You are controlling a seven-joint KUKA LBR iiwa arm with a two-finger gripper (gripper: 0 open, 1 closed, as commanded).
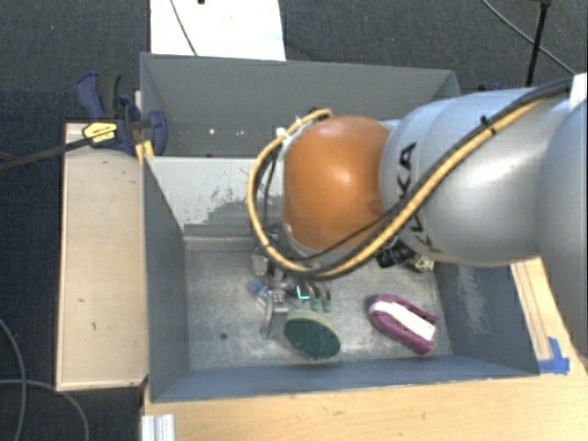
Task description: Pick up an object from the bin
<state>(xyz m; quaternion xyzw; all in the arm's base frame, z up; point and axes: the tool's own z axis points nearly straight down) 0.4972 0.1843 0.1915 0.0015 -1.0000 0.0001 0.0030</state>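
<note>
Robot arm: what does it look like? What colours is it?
The arm is big, round and silver-grey, with black letters on its side. An orange dome-shaped cover sits at its wrist. Yellow and black cables loop round the cover and run along the arm. Under the cover is a small grey metal gripper.

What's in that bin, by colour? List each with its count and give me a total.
Dark green round pad: 1
Purple and white oblong thing: 1
Total: 2
This counts only the uncovered floor of the bin; the arm covers part of it.
</note>
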